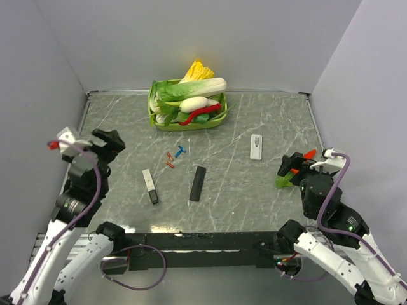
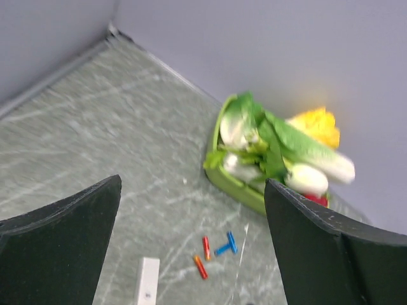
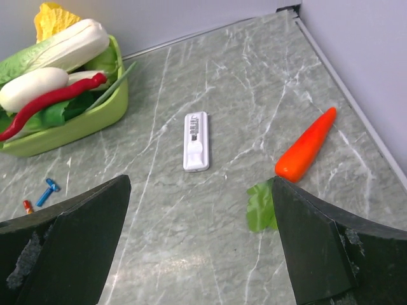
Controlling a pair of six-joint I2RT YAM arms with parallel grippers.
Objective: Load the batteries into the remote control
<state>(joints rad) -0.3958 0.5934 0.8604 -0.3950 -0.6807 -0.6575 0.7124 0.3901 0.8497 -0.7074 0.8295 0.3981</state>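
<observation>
Pick-up not yet begun: your left pincer (image 2: 192,190) and right pincer (image 3: 200,187) stand apart, empty. The batteries (image 1: 174,157) lie left of centre on the table (image 1: 267,203), about halfway back. Next move, likely: centre one pincer over one battery.

Tabletop (image 1: 254,210) is that grey-green marble look, thin white veins running all over it. Walls (image 1: 191,38) are plain pale grey. Tray (image 1: 166,126) is lime green, the radish (image 3: 32,88) white, the chilli (image 3: 51,101) bright red, plus a yellow leaf (image 1: 197,68). Blue batteries (image 1: 180,151), red batteries (image 1: 169,156). One white remote (image 1: 255,147), one black remote (image 1: 198,183), and a third piece (image 1: 151,187) that's white with a black end. Carrot (image 3: 307,145) is orange with a green top (image 3: 259,206).
</observation>
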